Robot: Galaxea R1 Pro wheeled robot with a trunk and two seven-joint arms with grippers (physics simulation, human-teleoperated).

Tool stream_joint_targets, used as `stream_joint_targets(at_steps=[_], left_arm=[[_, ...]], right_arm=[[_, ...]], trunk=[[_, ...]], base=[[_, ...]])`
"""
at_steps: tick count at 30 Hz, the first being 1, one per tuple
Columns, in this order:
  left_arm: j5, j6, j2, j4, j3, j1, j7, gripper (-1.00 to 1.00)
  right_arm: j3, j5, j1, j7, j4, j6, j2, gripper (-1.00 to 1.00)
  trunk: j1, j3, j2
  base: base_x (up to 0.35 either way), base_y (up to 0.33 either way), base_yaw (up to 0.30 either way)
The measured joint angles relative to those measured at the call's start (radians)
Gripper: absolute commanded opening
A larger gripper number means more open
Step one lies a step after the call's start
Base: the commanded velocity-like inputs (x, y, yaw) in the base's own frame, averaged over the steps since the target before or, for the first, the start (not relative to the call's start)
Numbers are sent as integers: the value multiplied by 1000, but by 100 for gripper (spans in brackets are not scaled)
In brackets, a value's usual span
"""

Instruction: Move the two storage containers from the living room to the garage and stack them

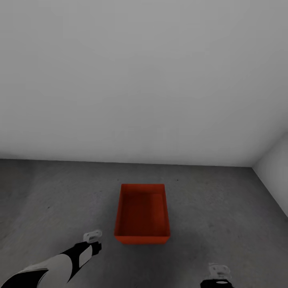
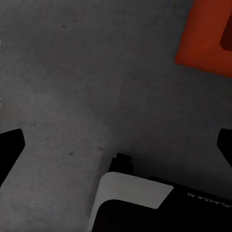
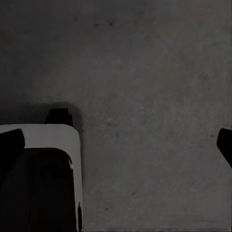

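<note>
One orange-red bin [image 1: 142, 214] was seen set down on the dark concrete floor [image 1: 224, 200] of the garage, square to the plain white wall [image 1: 144, 80] beyond it and near the room's right-hand corner. It stood upright, open side up, with nothing inside.

The left tool [image 1: 93, 237] was held low, near and to the left of the bin, apart from it; in the left wrist view its fingertips were spread wide with only floor between them, and a corner of the bin [image 2: 205, 36] sat off to one side. The right tool [image 1: 219, 271] was held farther off, to the bin's right; its tips too were parted widely and nothing was held.

The first placement was judged done. For the stack to go well, the second bin would need to be brought over level, lined up with these walls and lowered straight.
</note>
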Motion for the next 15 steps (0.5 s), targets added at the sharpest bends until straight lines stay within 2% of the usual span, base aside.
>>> stream_joint_targets(at_steps=[7,15], left_arm=[[6,-62,-1,1,1,77,-1,100],[2,-75,-3,1,0,169,-1,100]], right_arm=[[2,7,118,6,-1,-52,8,100],[3,9,208,12,-1,-76,15,100]], trunk=[[0,0,0],[0,3,0]], base=[[0,0,0],[0,0,0]])
